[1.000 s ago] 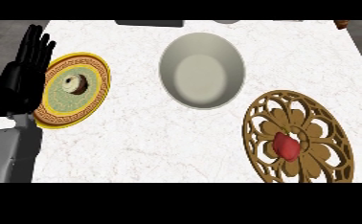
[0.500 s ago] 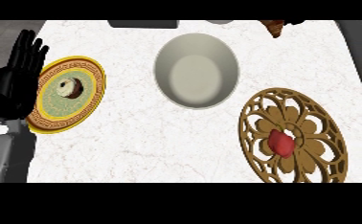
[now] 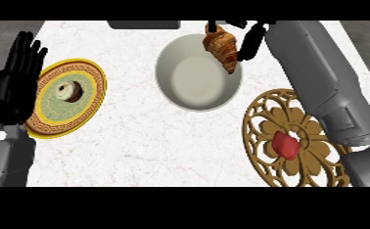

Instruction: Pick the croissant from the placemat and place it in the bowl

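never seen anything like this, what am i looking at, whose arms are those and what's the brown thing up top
This is one view from a humanoid robot's head, looking steeply down at a white marble counter. Its grey forearms end in black hands. The left hand rests open at the left edge. The right hand holds a brown croissant over the rim of a cream round bowl. Also there: a yellow-rimmed green plate with a small round pastry, and a golden openwork placemat bearing a red item.
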`<state>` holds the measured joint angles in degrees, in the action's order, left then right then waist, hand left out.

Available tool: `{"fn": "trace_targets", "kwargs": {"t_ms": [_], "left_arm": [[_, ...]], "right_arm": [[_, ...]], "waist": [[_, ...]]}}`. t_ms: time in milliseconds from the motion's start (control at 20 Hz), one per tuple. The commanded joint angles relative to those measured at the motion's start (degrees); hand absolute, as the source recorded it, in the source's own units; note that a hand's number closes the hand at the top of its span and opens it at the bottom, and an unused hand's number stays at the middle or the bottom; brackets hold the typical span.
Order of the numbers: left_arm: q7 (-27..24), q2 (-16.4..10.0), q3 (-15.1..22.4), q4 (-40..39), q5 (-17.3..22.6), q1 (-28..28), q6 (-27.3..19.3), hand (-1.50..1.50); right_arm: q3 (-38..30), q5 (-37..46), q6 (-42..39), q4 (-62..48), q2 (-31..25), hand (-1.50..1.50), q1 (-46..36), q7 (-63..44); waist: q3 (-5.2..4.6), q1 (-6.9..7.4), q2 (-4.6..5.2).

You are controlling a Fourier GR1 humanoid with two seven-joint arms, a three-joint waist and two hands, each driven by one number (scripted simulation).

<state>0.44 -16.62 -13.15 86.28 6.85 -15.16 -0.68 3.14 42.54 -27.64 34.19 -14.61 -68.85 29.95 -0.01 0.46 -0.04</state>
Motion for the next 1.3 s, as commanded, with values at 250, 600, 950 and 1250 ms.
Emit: {"fn": "trace_targets", "kwargs": {"t_ms": [250,600,950,1250], "left_arm": [[-1.0,0.8,0.4,-2.0,-0.8,-1.8,-0.6,0.0],[-3.8,-1.8,-2.3,-6.6,1.6,-2.6,3.3,0.0],[-1.0,-0.1,-0.1,-3.9,-0.2,-3.2,0.7,0.0],[2.9,0.5,1.1,0.9,0.0,-3.8,-0.1,0.0]], "right_arm": [[-0.5,2.9,9.8,-5.9,8.6,-1.5,4.5,-9.7],[-7.7,-5.1,5.6,-10.6,12.1,-1.5,3.9,-7.3],[-17.7,-12.6,14.7,-11.5,10.2,-1.5,2.5,-4.2],[-24.0,-17.0,12.1,-16.3,0.6,-1.5,1.2,-4.7]], "waist": [[0.01,0.52,0.46],[-0.01,0.63,0.78],[0.04,1.18,0.95],[0.09,1.77,0.94]]}}
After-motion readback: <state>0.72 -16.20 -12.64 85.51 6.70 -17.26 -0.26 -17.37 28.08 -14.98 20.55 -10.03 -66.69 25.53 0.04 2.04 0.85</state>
